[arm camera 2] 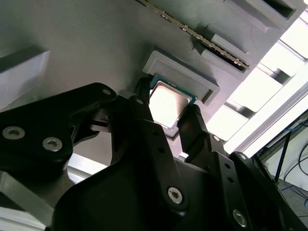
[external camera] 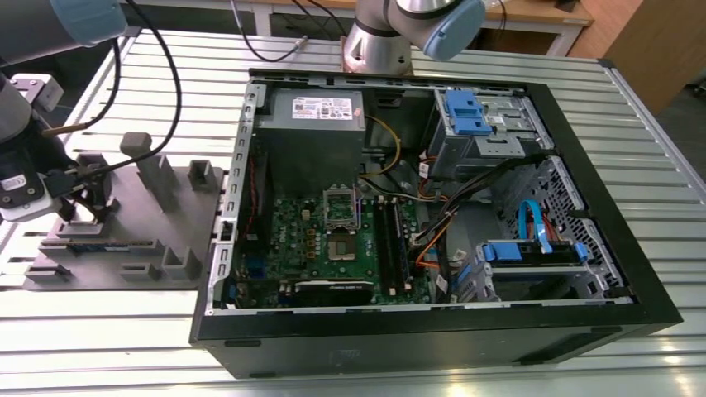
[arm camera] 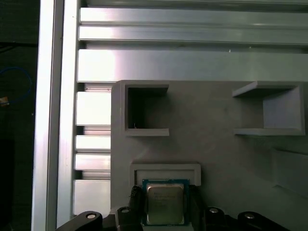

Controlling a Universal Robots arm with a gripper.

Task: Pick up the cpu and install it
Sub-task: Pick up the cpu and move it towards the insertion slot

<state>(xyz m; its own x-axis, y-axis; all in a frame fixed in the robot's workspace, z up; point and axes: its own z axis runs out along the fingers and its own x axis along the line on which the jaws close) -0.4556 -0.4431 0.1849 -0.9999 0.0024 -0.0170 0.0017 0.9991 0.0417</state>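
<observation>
While the open computer case [external camera: 419, 343] lies beside the grey tray [arm camera: 216, 125], on the exterior view's right of it, we find the gripper [arm camera 2: 167, 109] down on the tray itself. It is at the shallow square pocket [arm camera: 165, 168] where the cpu [arm camera 2: 166, 100] sits. In both wrist views the two black fingers [arm camera 2: 144, 115] bracket the chip, one against each of two opposite edges. We can make out no gap, so we read them as clenched on the cpu. Its silvery top faces up, and the chip looks level with the tray's floor, its far edge just inside the pocket's raised rim. We cannot tell whether it is clear of the tray's surface.

We judge the pick-up to be the step in hand and installation not begun, since the cpu is at the tray, well apart from the board inside the case. Doing this well, in our view, means even pressure on the flat sides only, never the corners. It also means a slow rise square to the tray, so the chip clears the rim without tilting, dragging or twisting in the grip.
</observation>
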